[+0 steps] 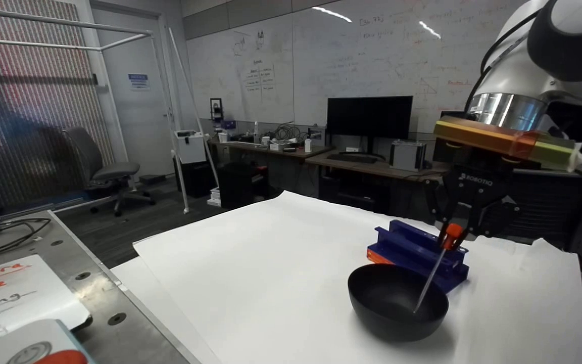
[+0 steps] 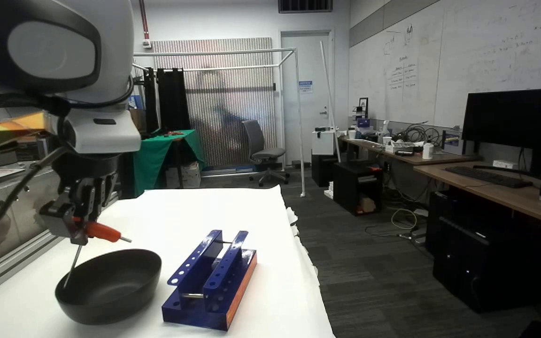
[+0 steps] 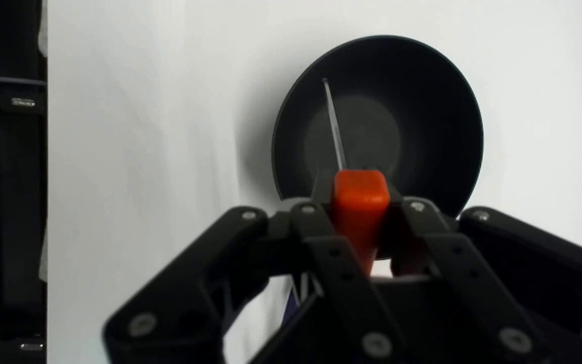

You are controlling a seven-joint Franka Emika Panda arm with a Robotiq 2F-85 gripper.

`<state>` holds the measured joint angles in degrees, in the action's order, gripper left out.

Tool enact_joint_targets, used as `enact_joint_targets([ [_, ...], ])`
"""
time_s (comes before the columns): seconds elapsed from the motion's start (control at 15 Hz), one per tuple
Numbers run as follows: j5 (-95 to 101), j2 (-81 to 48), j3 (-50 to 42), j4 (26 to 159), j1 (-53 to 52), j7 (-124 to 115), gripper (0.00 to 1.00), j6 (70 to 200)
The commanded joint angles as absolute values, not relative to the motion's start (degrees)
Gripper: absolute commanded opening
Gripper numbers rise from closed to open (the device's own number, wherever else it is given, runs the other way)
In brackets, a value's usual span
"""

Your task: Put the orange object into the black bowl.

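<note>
The orange object is a hex-key-like tool with an orange handle [image 1: 453, 233] and a long thin metal shaft; its handle shows in an exterior view [image 2: 103, 231] with a short metal tip pointing sideways, and in the wrist view [image 3: 360, 202]. My gripper [image 1: 450, 243] is shut on the handle, also in an exterior view [image 2: 81, 233] and the wrist view [image 3: 361, 189]. The black bowl [image 1: 392, 326] stands upright below, in an exterior view [image 2: 111, 313] and the wrist view [image 3: 437, 101]. The shaft slants down inside the bowl's rim. I cannot tell whether its tip touches the bowl.
A blue ridged rack [image 1: 412, 247] with an orange side stands close beside the bowl, also in an exterior view [image 2: 204, 286]. White paper [image 1: 271, 283] covers the table. A metal table edge [image 1: 99, 273] with cables and a paper runs along one side. Desks with monitors stand beyond.
</note>
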<state>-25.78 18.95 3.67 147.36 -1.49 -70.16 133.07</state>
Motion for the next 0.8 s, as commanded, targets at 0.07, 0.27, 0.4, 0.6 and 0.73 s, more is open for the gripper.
enact_joint_targets([
  [0.07, -24.84, 20.1, 3.96, 148.76, 0.31, -71.32, 0.05, 134.78],
  [0.27, -25.42, 19.98, 4.62, 150.98, 0.07, -71.19, 0.05, 138.42],
  [0.4, -27.46, 19.42, 5.0, 153.06, -0.99, -70.66, 0.05, 141.67],
  [0.6, -29.06, 18.4, 6.45, 155.62, -2.63, -71.71, 0.05, 146.76],
  [0.73, -29.71, 17.51, 7.37, 156.53, -3.67, -72.5, 0.05, 149.56],
])
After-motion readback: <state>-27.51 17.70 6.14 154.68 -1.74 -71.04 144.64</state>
